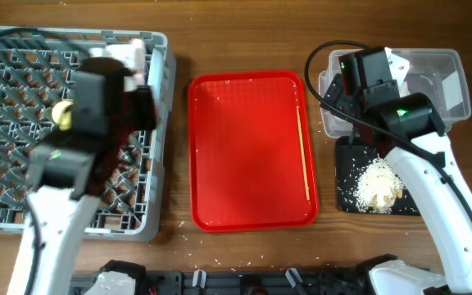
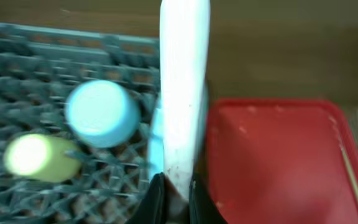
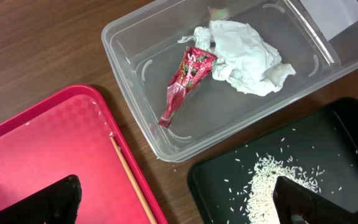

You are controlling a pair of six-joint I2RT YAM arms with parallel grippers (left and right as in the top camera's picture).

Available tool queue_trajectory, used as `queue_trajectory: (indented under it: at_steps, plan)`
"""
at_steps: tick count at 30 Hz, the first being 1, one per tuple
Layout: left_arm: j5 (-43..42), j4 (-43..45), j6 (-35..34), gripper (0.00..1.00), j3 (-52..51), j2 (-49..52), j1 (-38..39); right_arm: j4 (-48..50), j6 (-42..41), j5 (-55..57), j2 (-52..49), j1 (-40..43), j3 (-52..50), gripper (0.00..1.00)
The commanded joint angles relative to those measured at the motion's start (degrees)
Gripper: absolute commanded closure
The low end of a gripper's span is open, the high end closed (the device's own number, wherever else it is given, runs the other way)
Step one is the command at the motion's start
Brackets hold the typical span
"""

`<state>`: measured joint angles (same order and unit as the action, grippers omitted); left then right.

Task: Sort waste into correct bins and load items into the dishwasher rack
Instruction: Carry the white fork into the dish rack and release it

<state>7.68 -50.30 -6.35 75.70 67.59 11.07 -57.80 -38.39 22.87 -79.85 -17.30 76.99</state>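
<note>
Item under handling: a slim white utensil. The left end effector (image 2: 174,186) is pinching one end of it. Both fingers (image 2: 156,193) are pressed against its faces, and it stands upright in the wrist view. The view is blurred, so I cannot tell whether its far end sits between pegs or hangs free.

To one side of this end effector lies the dishwasher rack (image 1: 72,223). A pale blue bowl (image 2: 101,113) sits in it close beside the utensil. The yellow cup (image 2: 39,157) lies just beyond the bowl, tipped on its side. To the other side of the end effector is the red tray (image 1: 244,147), just beside the rack wall. A single wooden chopstick (image 1: 304,152) lies along the tray edge farthest from the rack. A few pale grains are scattered on the tray.

The right end effector (image 3: 176,186) is spread wide and grips nothing. Ahead of it stands the clear tub (image 3: 135,56), which holds the red snack wrapper (image 3: 188,81). The crumpled white tissue (image 3: 241,53) lies against the wrapper's upper end. The tub's white label (image 3: 337,12) shows at the far corner.

Under the finger (image 3: 316,202) on the tub side lies the black tray (image 3: 216,180), which carries the rice scraps (image 3: 272,180). These form a heap with loose grains around it. Under the other finger is the corner of the red tray, where the chopstick appears again.

Stray grains lie on the counter (image 1: 244,33) near the red tray's front edge.
</note>
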Motion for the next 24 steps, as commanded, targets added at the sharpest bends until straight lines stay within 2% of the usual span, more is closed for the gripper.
queue_trajectory:
  at_steps: [1, 4, 9, 12, 15, 18, 19, 20, 21, 22, 24]
  plan:
    - [-2.1, 0.4, 4.7, 0.96, -0.4, -0.2, -8.2, 0.1, -0.7, -0.3, 0.2, 0.0, 0.9, 0.0]
    - [-9.2, 1.2, 5.9, 0.96, -0.4, 3.2, -14.3, 0.1, -0.7, -0.3, 0.2, 0.0, 0.9, 0.0]
    - [-18.8, 3.4, 16.8, 0.96, -0.4, 13.6, -18.6, 0.1, -0.7, -0.3, 0.2, 0.0, 0.9, 0.0]
    - [-18.7, 4.6, 19.7, 0.95, -0.4, 22.1, -19.2, 0.1, -0.7, -0.3, 0.2, 0.0, 0.9, 0.0]
    - [-17.9, 4.7, 19.7, 0.93, -0.4, 27.6, -19.3, 0.1, -0.7, -0.3, 0.2, 0.0, 0.9, 0.0]
    - [-13.9, 4.6, 19.6, 0.96, -0.4, 30.9, -19.2, 0.1, -0.7, -0.3, 0.2, 0.0, 0.9, 0.0]
    - [-13.2, 4.7, 19.6, 0.87, -0.4, 31.2, -19.3, 0.1, -0.7, -0.3, 0.2, 0.0, 0.9, 0.0]
    - [-13.2, 4.7, 19.6, 0.6, -0.4, 31.2, -19.2, 0.1, -0.7, -0.3, 0.2, 0.0, 0.9, 0.0]
    - [-13.2, 4.7, 19.6, 0.45, -0.4, 31.1, -19.2, 0.1, -0.7, -0.3, 0.2, 0.0, 0.9, 0.0]
    - [-13.2, 4.7, 19.6, 0.14, -0.4, 31.1, -19.2, 0.1, -0.7, -0.3, 0.2, 0.0, 0.9, 0.0]
    - [-13.2, 4.7, 18.9, 0.12, -0.3, 30.8, -19.2, 0.1, -0.7, -0.3, 0.2, 0.0, 0.9, 0.0]
